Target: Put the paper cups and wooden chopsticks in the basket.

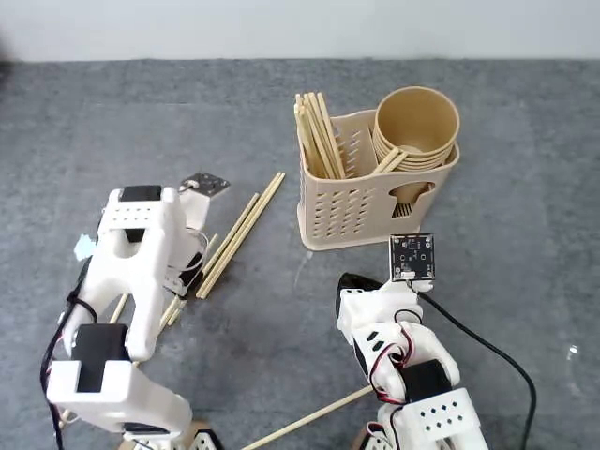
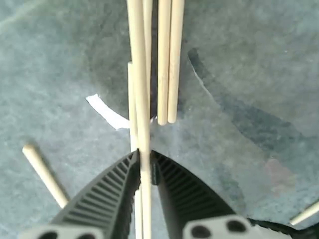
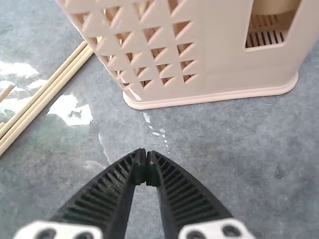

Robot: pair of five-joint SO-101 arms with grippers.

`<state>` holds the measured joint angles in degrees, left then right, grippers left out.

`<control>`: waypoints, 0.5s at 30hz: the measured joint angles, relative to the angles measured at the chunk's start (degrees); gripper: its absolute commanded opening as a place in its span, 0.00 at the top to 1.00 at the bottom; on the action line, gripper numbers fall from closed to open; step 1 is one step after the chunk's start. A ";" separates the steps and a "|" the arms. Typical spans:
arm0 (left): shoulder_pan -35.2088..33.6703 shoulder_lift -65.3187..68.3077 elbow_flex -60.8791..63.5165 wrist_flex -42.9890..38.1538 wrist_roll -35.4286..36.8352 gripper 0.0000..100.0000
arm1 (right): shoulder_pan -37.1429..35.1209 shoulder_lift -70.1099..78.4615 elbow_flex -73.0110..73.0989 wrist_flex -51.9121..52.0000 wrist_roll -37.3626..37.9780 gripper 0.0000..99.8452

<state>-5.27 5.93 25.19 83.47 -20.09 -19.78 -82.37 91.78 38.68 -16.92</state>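
The beige latticed plastic basket (image 1: 361, 211) holds a stack of tan paper cups (image 1: 417, 122) and several pale, round wooden chopsticks (image 1: 317, 136). Left of the basket, loose sticks (image 1: 239, 234) lie on the grey mat (image 1: 141, 112), and there the left gripper (image 2: 144, 160) clenches one thin chopstick (image 2: 141, 89). The right gripper (image 3: 145, 172), pinched together on nothing, sits just in front of the basket.

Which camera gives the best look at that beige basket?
The high view: it takes in the whole basket, with the paper cups and chopsticks standing inside. The right wrist view catches just its lower lattice wall and base, close up.
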 measured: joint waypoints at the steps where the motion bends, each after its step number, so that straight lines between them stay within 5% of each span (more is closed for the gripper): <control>1: 0.00 0.00 0.97 -0.88 -0.09 0.87 | 0.00 0.00 0.00 0.00 0.00 0.99; 15: -0.09 0.26 3.78 -8.62 -0.26 0.85 | 0.00 0.00 0.00 0.00 0.00 0.99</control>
<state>-5.36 6.20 28.97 74.86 -20.35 -19.78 -82.37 91.78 38.68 -16.92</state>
